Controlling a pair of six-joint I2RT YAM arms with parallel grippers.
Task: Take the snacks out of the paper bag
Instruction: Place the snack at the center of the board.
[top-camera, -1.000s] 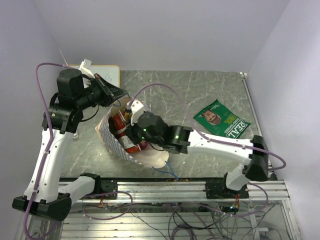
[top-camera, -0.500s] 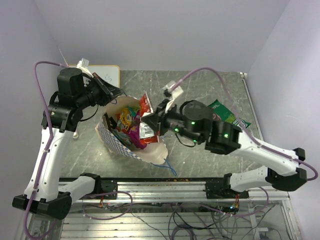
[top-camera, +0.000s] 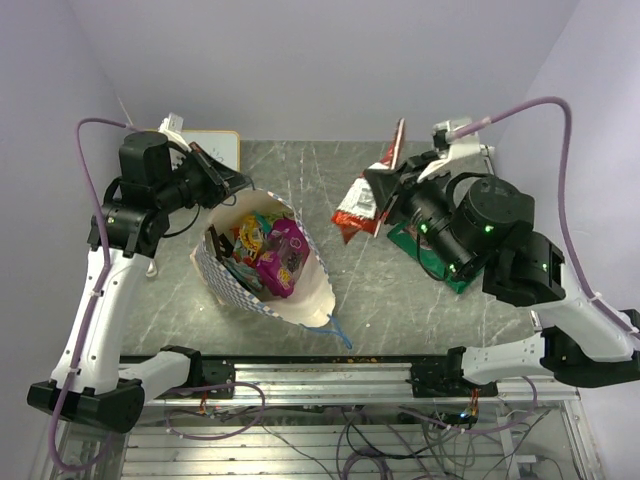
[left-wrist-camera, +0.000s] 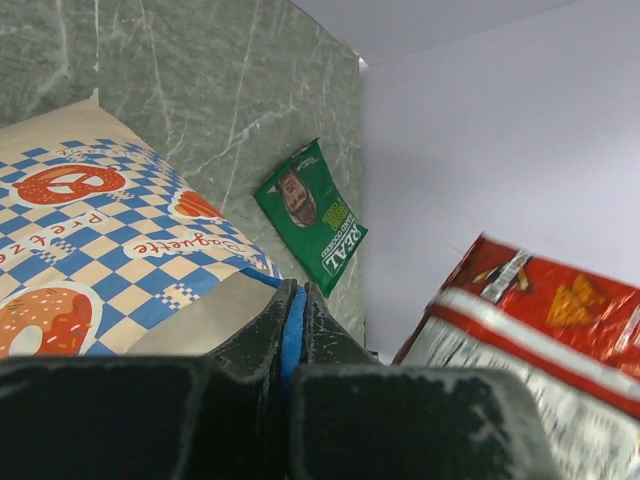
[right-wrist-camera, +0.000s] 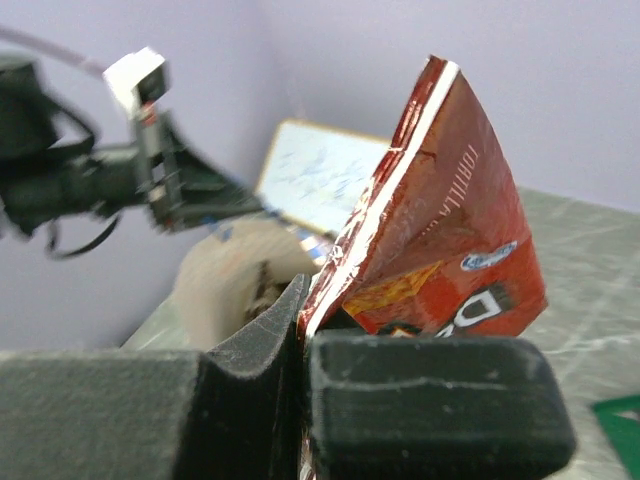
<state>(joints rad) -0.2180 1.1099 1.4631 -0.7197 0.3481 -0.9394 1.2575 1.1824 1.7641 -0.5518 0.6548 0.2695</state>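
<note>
The paper bag (top-camera: 300, 300) lies open on the table, cream with a blue checkered band (left-wrist-camera: 100, 240). Several snacks remain inside, among them a purple packet (top-camera: 285, 255) and small colourful packets (top-camera: 250, 233). My left gripper (top-camera: 236, 186) is shut on the bag's blue cord handle (left-wrist-camera: 292, 322) at the bag's far rim. My right gripper (top-camera: 388, 188) is shut on the edge of a red chip bag (top-camera: 362, 200), held in the air right of the paper bag (right-wrist-camera: 225, 280). The red bag (right-wrist-camera: 450, 240) hangs above the table. A green chip bag (left-wrist-camera: 310, 215) lies on the table, mostly under my right arm.
A small whiteboard (top-camera: 215, 150) leans at the table's far left corner behind the left gripper. Purple walls close in the back and right sides. The aluminium rail with cables runs along the near edge.
My right gripper has pulled the red chip bag up out of the paper bag and carried it right and away. The left gripper keeps holding the handle in place.
</note>
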